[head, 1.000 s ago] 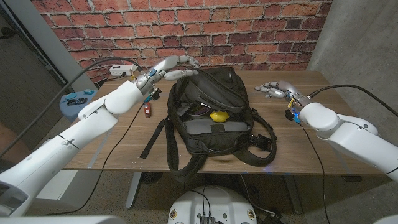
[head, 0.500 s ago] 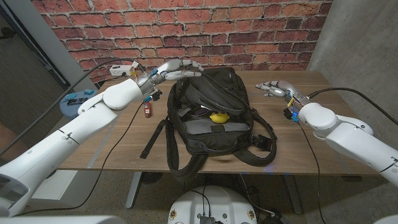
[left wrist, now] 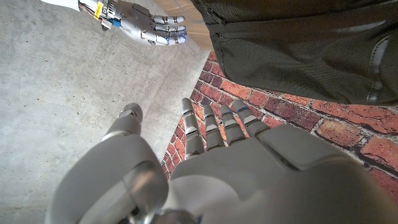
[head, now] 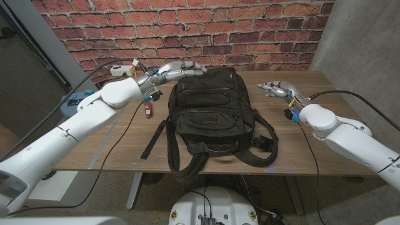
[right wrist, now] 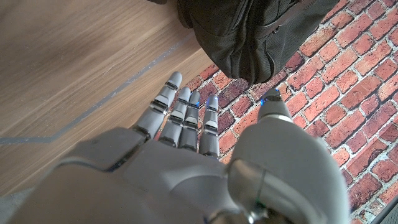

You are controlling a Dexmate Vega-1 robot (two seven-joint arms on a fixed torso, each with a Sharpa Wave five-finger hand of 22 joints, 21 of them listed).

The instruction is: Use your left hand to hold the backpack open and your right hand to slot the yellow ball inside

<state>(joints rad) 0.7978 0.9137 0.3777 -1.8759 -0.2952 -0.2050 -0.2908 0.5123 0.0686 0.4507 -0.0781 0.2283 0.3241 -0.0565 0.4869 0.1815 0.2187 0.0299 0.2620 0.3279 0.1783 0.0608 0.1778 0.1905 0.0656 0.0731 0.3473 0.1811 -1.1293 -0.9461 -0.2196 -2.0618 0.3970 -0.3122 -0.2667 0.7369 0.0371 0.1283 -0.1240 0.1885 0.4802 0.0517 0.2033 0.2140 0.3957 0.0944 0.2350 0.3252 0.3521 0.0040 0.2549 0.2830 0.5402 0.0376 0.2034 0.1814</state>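
The black fabric backpack (head: 211,112) lies in the middle of the wooden table (head: 125,147), its flap down over the opening, and no yellow ball can be seen. The left hand (head: 181,69) hovers at the bag's far left corner, fingers straight and slightly apart, holding nothing. The right hand (head: 274,89) hangs well right of the bag, fingers loosely spread, empty. The risk: if that ball isn't seated inside, the closed flap hides the failure.
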